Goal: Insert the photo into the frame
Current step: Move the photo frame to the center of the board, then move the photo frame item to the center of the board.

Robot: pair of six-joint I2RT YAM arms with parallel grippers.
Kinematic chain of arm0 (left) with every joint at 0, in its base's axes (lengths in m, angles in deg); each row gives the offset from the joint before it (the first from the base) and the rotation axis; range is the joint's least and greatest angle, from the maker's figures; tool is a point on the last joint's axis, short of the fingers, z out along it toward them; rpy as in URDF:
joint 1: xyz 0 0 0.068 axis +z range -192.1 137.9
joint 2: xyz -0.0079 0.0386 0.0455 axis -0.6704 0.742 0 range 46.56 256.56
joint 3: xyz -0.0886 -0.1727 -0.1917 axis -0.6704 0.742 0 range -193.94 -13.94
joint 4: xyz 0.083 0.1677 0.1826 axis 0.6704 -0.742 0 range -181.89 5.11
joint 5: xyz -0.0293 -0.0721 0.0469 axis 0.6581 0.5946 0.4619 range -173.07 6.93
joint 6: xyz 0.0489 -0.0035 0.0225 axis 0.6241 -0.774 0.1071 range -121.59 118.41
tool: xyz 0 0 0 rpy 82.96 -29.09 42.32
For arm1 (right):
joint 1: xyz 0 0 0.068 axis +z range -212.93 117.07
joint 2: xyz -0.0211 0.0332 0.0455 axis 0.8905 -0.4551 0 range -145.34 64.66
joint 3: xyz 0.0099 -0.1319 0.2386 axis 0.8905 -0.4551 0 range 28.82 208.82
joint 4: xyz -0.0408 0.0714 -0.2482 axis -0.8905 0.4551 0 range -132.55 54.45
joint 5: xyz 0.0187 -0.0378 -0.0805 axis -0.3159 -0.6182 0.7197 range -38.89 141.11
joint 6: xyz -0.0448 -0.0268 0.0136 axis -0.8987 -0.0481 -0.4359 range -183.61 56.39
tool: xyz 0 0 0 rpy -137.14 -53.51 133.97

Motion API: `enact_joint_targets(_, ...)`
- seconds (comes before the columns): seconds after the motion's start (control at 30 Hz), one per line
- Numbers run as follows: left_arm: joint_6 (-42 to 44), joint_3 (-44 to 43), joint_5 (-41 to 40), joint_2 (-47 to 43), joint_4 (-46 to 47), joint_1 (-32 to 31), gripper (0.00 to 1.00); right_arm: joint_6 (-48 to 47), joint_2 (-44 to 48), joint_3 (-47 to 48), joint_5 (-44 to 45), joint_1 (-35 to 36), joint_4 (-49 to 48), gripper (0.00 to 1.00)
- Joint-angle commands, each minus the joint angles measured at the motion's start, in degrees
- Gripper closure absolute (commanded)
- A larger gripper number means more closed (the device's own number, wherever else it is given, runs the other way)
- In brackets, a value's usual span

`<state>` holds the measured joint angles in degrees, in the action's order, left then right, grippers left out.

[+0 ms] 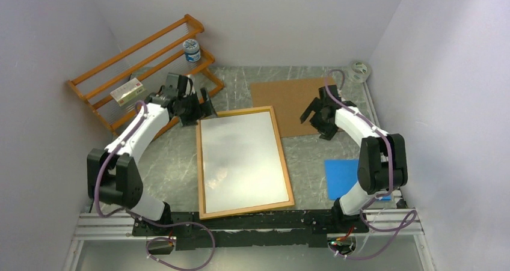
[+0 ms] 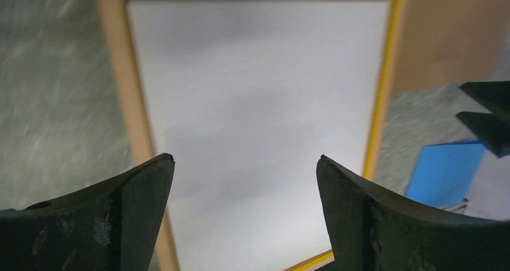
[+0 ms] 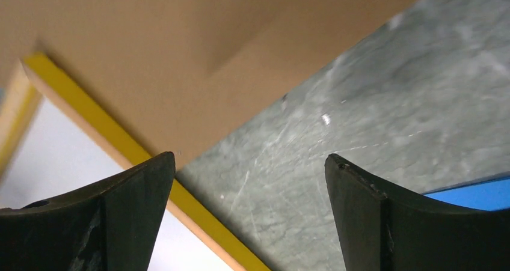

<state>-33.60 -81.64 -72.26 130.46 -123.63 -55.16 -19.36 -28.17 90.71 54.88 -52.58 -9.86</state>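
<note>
The frame (image 1: 199, 163) lies flat in the middle of the table, wood back up, with its yellow edge showing in the left wrist view (image 2: 380, 91) and the right wrist view (image 3: 108, 133). A white sheet, the photo's plain back (image 1: 240, 163), fills the frame's opening (image 2: 258, 103); its printed side is hidden. My left gripper (image 1: 201, 110) is open and empty, hovering at the frame's far left corner (image 2: 246, 158). My right gripper (image 1: 316, 118) is open and empty, above the table just right of the frame's far right corner (image 3: 251, 157).
A brown backing board (image 1: 288, 100) lies behind the frame at the far right, also in the right wrist view (image 3: 150, 42). A blue sheet (image 1: 341, 178) lies near the right arm's base. An orange slatted rack (image 1: 144, 60) with a jar (image 1: 192, 50) and a small box (image 1: 128, 92) stands far left. A tape roll (image 1: 359, 70) sits far right.
</note>
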Motion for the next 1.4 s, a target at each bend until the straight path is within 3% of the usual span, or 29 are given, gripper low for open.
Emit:
enact_joint_targets(0.0,0.9,-9.0,8.3,8.3,8.5,-0.5,0.07,8.0,3.4,-0.2,0.7,-4.4,-2.3,0.02)
enact_joint_targets(0.3,-2.8,-35.1,12.1,36.7,12.4,-3.8,0.09,20.4,4.8,-7.9,-1.3,-8.0,-10.5,0.05)
enact_joint_targets(0.43,-3.8,-45.2,8.3,46.7,12.0,-5.2,0.08,18.1,1.5,-6.2,-1.4,-9.1,-11.2,0.06)
enact_joint_targets(0.63,-7.9,-57.3,10.5,58.6,10.8,-6.2,0.11,17.4,-2.1,-5.9,-2.9,-10.2,-13.0,0.06)
enact_joint_targets(0.83,-12.2,-58.4,17.6,63.9,15.9,-6.6,0.18,18.8,-4.6,-7.8,-5.2,-12.1,-19.2,0.06)
enact_joint_targets(1.03,-17.2,-57.2,30.4,68.4,26.6,-7.7,0.26,20.1,-5.2,-11.5,-6.4,-14.5,-27.7,0.08)
enact_joint_targets(1.37,-16.8,-52.8,40.2,70.2,40.2,-11.2,0.25,11.3,-10.3,-6.4,-8.0,-18.6,-33.2,0.09)
